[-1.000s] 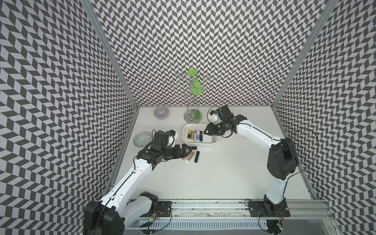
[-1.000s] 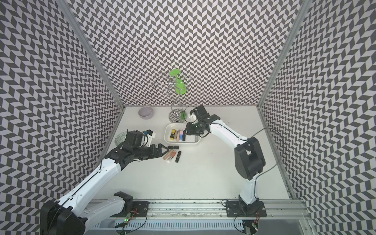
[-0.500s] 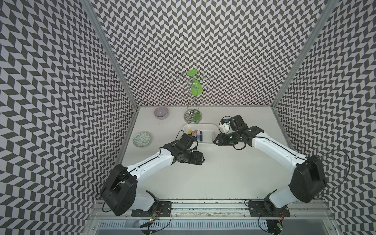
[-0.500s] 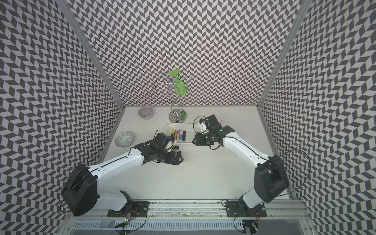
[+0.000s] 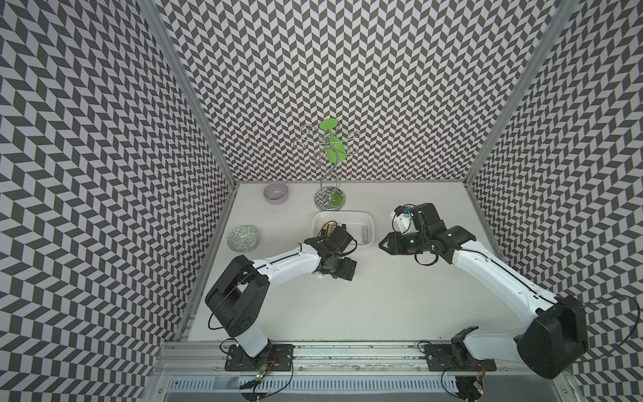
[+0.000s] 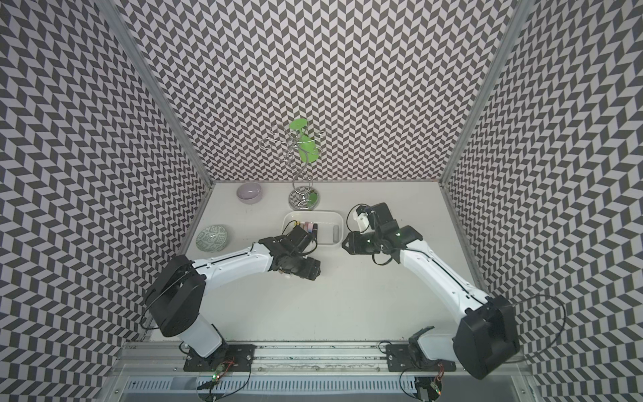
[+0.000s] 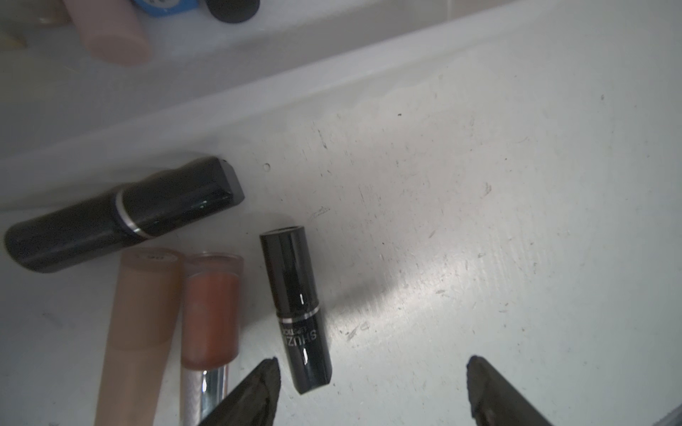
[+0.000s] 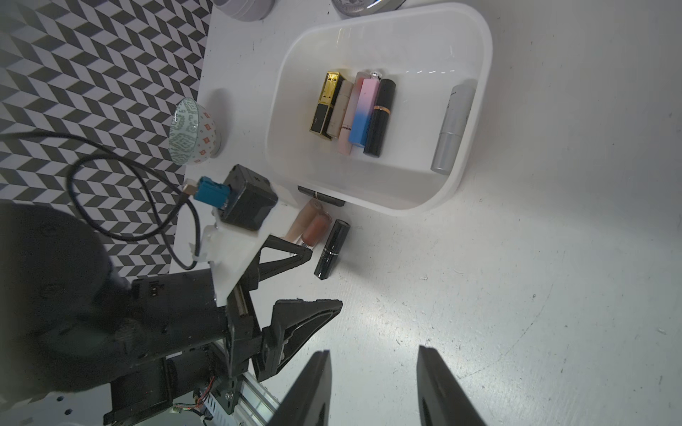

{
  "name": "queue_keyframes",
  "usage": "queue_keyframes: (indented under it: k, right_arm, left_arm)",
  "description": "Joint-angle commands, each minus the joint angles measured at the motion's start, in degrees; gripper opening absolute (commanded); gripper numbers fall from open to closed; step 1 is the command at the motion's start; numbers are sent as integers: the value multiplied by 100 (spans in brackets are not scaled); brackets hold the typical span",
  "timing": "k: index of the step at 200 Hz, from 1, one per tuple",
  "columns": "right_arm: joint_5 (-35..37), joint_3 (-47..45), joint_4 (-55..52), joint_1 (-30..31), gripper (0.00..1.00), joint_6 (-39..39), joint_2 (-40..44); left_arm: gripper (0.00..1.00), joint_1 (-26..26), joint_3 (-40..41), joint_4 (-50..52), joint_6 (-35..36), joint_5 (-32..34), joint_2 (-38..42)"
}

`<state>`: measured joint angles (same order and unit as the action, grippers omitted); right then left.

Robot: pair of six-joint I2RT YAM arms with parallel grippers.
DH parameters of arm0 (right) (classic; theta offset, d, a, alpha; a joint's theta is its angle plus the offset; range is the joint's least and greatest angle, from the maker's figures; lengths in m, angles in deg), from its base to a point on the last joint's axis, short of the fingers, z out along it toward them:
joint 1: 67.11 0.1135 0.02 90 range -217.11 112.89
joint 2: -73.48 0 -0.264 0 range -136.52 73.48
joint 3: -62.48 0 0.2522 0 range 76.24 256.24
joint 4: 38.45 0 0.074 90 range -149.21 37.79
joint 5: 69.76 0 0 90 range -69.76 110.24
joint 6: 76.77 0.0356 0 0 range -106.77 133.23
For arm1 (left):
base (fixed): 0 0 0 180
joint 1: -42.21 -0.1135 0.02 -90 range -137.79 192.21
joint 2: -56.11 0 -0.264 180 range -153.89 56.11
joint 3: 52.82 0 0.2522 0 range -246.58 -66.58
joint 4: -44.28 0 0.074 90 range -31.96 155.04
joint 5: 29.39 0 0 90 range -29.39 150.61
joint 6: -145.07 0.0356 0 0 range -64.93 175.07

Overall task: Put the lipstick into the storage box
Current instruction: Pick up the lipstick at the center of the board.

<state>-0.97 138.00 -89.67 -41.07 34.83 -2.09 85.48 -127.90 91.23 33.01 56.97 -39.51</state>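
The white storage box (image 5: 372, 226) (image 6: 342, 228) (image 8: 487, 73) holds several lipsticks, including a silver one (image 8: 453, 129). In front of its near wall (image 7: 258, 92), more lie on the table. These are a black lipstick with white lettering (image 7: 295, 310) (image 8: 331, 249), a red-brown one (image 7: 210, 310), a beige tube (image 7: 144, 324) and a black one with a silver band (image 7: 121, 214). My left gripper (image 5: 344, 271) (image 6: 309, 271) (image 7: 372, 369) is open, pointing down over them. The lettered lipstick's end lies between its fingers, untouched. My right gripper (image 5: 382, 243) (image 6: 345, 242) (image 8: 373, 354) is open and empty, right of the box.
A lilac bowl (image 5: 276, 192) sits at the back left and a green-patterned bowl (image 5: 244, 238) by the left wall. A wire stand with green leaves (image 5: 328, 200) rises just behind the box. Patterned walls close in three sides.
My left arm swung right and came down over the loose lipsticks, and its jaws have narrowed a little. My right gripper drew back from the box toward the right.
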Motion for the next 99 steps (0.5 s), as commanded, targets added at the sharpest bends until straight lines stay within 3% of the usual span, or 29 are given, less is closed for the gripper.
queue_keyframes:
  k: [1,99]
  right_arm:
    - [47,-75,54,-50,42,-152,179]
    - [-135,-211,-30,-275,42,-350,365]
  left_arm:
    - [81,25,-259,159,149,311,-144]
    - [73,29,-570,164,216,522,-814]
